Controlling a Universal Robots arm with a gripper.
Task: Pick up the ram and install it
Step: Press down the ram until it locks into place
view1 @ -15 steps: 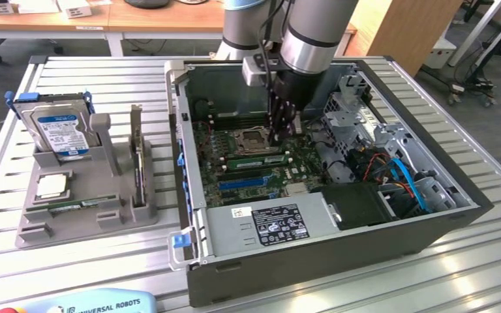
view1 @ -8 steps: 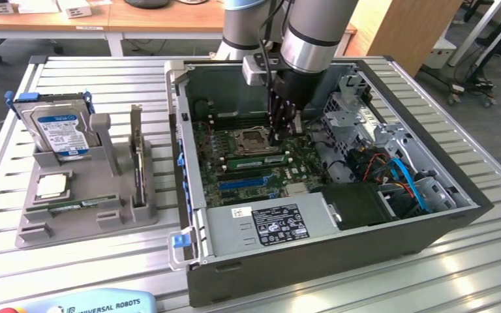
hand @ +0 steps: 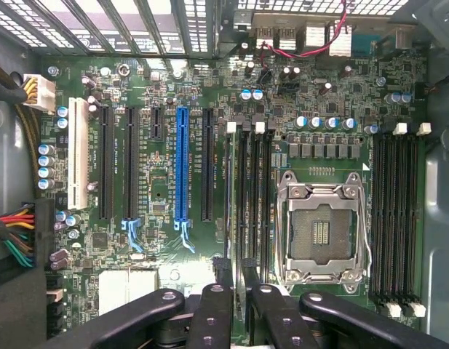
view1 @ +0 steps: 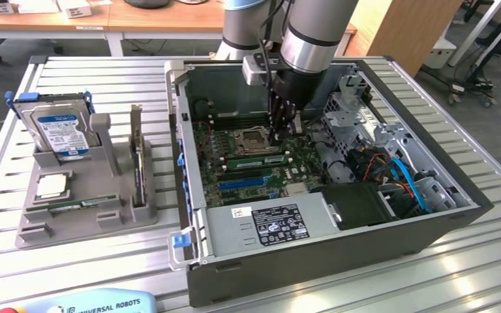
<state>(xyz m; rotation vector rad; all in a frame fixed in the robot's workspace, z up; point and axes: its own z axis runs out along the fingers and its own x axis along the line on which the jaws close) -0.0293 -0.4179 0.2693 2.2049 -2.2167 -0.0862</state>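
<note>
Ram (view1: pixel 255 160), a thin green stick, stands on edge just beside the CPU socket (view1: pixel 250 140), on the socket's side nearer the exterior camera. It is in line with the dark memory slots (hand: pixel 249 196) that run along the socket. The hand (view1: pixel 278 139) hangs over that edge of the socket, its black fingers (hand: pixel 209 314) a little apart above the ram and not gripping it. Judging by this, the pick-up is done and the stick is at or in a slot; whether it is pressed fully home cannot be told. A second, matching stick (view1: pixel 78 205) lies in a grey holder (view1: pixel 102 218) on the tabletop (view1: pixel 407 287), well apart from the socket. It is outside the computer case (view1: pixel 259 270), toward the exterior view's left. Room is tight low down. The socket's metal frame sits just beside the memory slots, and expansion slots (hand: pixel 182 163) line their other side. Above the socket the case is open, so the way straight up looks free.
</note>
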